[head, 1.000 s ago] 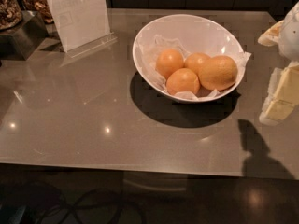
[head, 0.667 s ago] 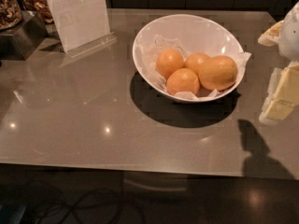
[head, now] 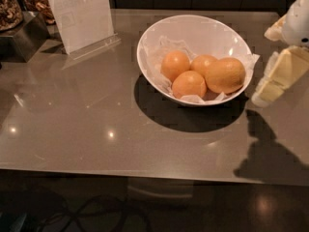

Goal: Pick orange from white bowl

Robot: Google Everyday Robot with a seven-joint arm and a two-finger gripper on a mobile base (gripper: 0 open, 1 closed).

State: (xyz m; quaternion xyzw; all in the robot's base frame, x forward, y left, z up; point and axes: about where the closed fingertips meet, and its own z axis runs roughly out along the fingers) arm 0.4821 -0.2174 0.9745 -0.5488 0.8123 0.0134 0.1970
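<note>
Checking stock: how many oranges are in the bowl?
4, all in the white bowl: big orange right, smaller ones left, front, back; more may hide underneath. Tool hovers right of bowl.

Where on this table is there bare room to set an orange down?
Bare tabletop lies left and front of the white bowl, up to the sign holder. Crowded: the bowl's right side, where the gripper hangs.

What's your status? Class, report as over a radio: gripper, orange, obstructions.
Gripper right of white bowl, outside its rim. Orange in bowl, right side, not yet picked. Three smaller oranges crowd its left; top unobstructed.
</note>
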